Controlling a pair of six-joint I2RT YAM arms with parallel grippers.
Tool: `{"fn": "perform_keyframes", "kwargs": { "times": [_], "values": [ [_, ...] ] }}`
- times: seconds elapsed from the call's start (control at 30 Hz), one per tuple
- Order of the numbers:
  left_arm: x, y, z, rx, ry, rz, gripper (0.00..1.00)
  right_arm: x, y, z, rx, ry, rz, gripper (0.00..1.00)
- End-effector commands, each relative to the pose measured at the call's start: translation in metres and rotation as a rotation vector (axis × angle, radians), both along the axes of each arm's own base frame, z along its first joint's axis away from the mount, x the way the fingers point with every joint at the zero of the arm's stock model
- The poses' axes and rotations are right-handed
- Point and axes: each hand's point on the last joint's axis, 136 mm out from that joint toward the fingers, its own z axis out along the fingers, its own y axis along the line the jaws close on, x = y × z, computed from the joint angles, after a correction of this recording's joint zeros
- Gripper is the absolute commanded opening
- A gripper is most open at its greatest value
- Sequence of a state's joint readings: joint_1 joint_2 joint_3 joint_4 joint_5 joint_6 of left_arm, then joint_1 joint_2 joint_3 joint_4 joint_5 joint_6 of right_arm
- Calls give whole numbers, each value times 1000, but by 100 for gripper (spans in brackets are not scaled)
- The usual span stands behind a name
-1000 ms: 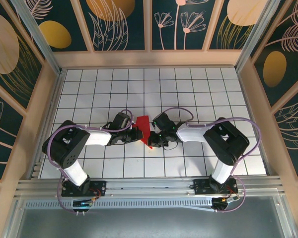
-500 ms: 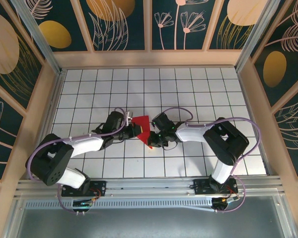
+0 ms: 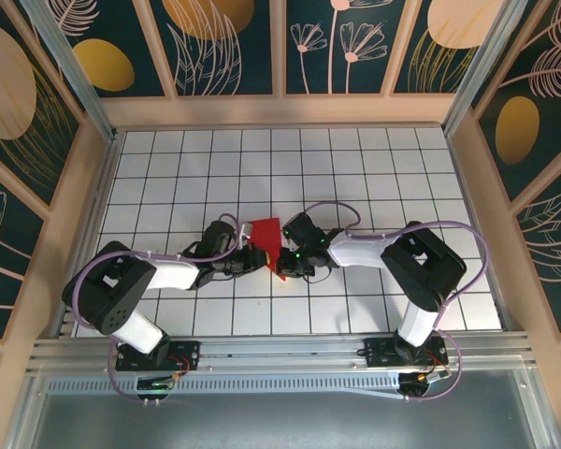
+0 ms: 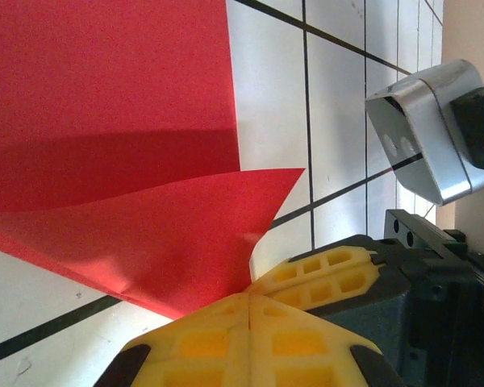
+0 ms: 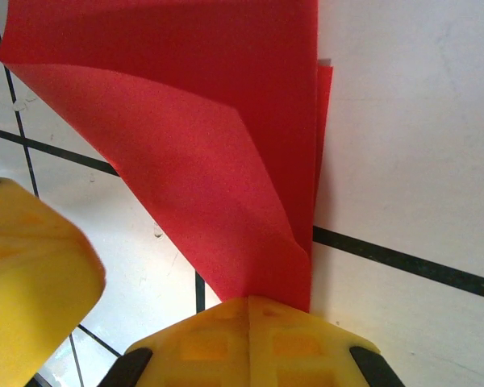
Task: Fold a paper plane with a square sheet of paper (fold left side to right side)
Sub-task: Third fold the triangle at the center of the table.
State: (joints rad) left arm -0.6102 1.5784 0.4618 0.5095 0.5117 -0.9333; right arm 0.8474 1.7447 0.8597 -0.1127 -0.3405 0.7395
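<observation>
**Red paper sheet [image 3: 266, 239], partly folded, pinched by the right gripper**

From above, the thin, creased sheet lies near the middle of the white gridded worktop [image 3: 355, 168]. The left gripper [image 3: 258, 254] hovers by it on the left and the right gripper [image 3: 285, 265] holds it from the right, at its near corner.

On the left wrist camera, a flap of the sheet [image 4: 105, 121] rises off the flat layer. Its edge runs behind the left gripper [image 4: 250, 300], whose yellow jaws are pressed together on nothing.

On the right wrist camera, the sheet [image 5: 185, 121] narrows to a doubled corner. The right gripper [image 5: 250, 305] has its jaws clamped shut on that corner.

The paper looks very light and limp: it bows up from the right grip in a curved flap. It would likely crumple or tear under a hard tug, and slip on the smooth tiles. The best hold is probably at edges and corners, with one side pinned while the other carries the flap over.
</observation>
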Motion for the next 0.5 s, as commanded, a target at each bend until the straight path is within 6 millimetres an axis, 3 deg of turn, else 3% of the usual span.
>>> {"fn": "perform_keyframes", "kwargs": {
  "times": [0.0,0.47],
  "values": [
    [3,-11,7,-49,-16,-20,0,-31,-52,-55,-267,109,-17,0],
    [7,-9,-12,6,9,-15,1,-35,-54,-59,-297,120,8,0]
  ]
}}
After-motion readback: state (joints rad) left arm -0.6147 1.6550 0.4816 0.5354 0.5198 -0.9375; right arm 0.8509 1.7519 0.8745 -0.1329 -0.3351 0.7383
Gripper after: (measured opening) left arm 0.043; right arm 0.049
